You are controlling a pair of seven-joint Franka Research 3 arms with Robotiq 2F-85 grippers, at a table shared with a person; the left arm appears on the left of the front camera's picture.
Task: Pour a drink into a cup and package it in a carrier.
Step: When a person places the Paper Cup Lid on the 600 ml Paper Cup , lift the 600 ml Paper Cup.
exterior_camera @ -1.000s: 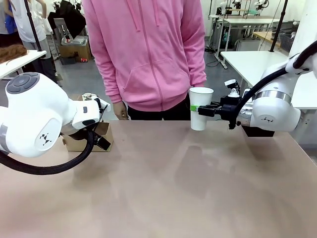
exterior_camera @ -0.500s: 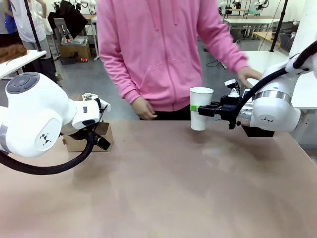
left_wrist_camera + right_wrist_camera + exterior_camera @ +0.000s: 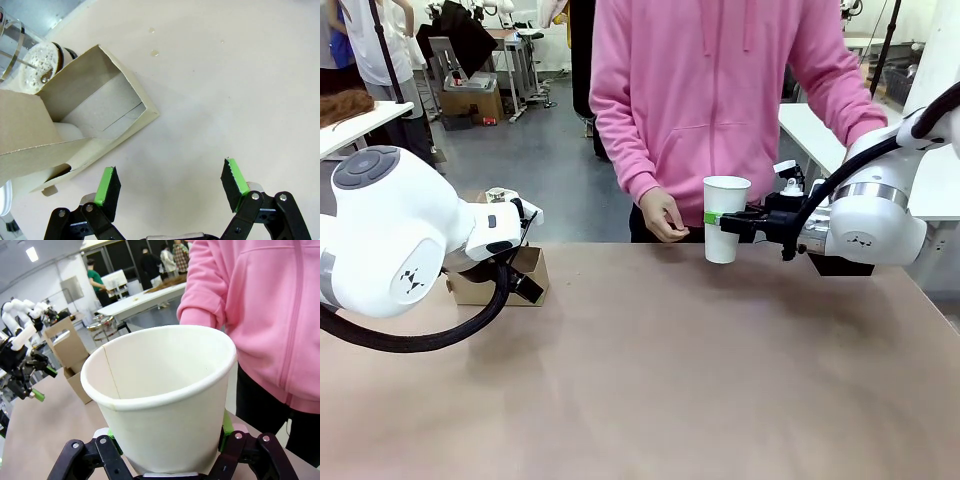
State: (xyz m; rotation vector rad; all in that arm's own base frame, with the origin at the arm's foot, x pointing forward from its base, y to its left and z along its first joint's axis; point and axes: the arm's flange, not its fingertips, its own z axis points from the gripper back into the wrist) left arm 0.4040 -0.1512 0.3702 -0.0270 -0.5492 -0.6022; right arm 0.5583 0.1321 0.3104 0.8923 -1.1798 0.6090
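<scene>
**Cup clamped in right gripper; left gripper open by the carrier**

We see the right gripper closed on the cup. Its green pads press the cup from both sides at about mid-height, w/ the cup upright and its rim above the fingers. In the right wrist view the cup sits squarely btwn the jaws, open mouth toward the camera, a seam running down the inner wall. From the front view we can't tell whether its base touches the table.

A person in a pink hoodie stands beyond the cup, on the far side of the jaws. One hand is loosely curled just past the fingertips, near the cup but not touching it.

The left gripper has its jaws spread wide, w/ only bare tabletop btwn them. The carrier, brown cardboard, lies ahead of the jaws and off to the side of the left-hand finger in the wrist view. Its nearest corner is apart from that pad, and one slot opens toward the camera. Sthg pale and rounded shows in the nearer slot; we can't tell what.

The glass jug, w/ a metal band, stands just past the carrier, farther from the jaws, bubbles on its contents. A few droplets lie on the table well ahead of the jaws.
</scene>
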